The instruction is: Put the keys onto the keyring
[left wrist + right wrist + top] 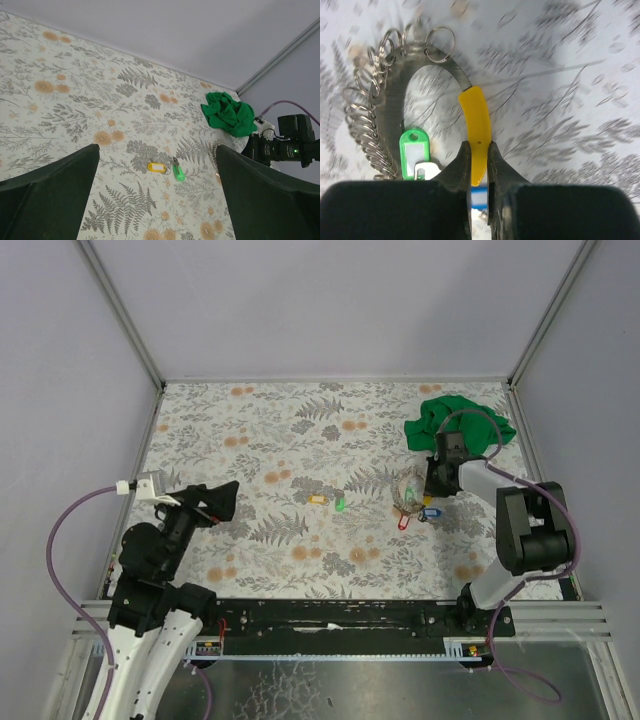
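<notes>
Pinching the yellow part (476, 112) of the keyring (390, 105), the right gripper (479, 150) has its two fingers squeezed nearly together, one on each side of that yellow bit. The keyring seems to lie flat on the flowery table (250, 430), in the right half of the top view, just below the green cloth (455, 425). It is a grey metal loop with lots of little rings on it, and a green tag (414, 152) lies inside the loop.

The two keys are not on it yet. The yellow key (318, 501) and the green key (340, 505) lie side by side in the middle of the top view, left of the keyring and apart from it. Nothing touches them.

The left gripper (222, 502) hangs over the left side of the table with its fingers spread very wide. It holds nothing.

So I think the job is at its first step: getting hold of the keyring. Next, I think the right arm needs to hold the loop steady, and the left arm needs to reach to the middle and pick up one key. That looks tricky, because the keys are tiny and lie flat.
</notes>
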You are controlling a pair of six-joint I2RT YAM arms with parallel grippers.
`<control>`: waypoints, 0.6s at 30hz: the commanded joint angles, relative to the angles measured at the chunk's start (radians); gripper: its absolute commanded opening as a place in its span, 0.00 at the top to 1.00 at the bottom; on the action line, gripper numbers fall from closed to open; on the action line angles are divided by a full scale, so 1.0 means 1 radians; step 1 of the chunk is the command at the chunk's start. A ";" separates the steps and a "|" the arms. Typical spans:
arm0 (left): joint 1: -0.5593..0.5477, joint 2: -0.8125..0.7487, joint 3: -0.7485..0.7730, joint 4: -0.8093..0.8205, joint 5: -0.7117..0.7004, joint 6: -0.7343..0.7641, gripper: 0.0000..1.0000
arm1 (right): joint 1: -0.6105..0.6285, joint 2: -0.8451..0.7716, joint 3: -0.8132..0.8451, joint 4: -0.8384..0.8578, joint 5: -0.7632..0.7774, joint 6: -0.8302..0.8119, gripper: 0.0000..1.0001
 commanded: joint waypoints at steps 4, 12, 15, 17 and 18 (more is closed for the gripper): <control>-0.007 0.074 -0.038 0.107 0.207 -0.048 0.00 | 0.062 -0.185 -0.112 0.050 -0.179 0.019 1.00; -0.006 0.203 -0.091 0.218 0.390 -0.154 0.00 | 0.127 -0.332 -0.232 0.103 -0.319 0.036 1.00; -0.006 0.221 -0.137 0.283 0.433 -0.204 0.00 | 0.160 -0.402 -0.279 0.142 -0.372 0.045 1.00; -0.006 0.235 -0.170 0.330 0.466 -0.238 0.01 | 0.181 -0.440 -0.306 0.178 -0.413 0.047 1.00; -0.005 0.242 -0.186 0.353 0.476 -0.256 0.01 | 0.194 -0.458 -0.318 0.205 -0.437 0.053 1.00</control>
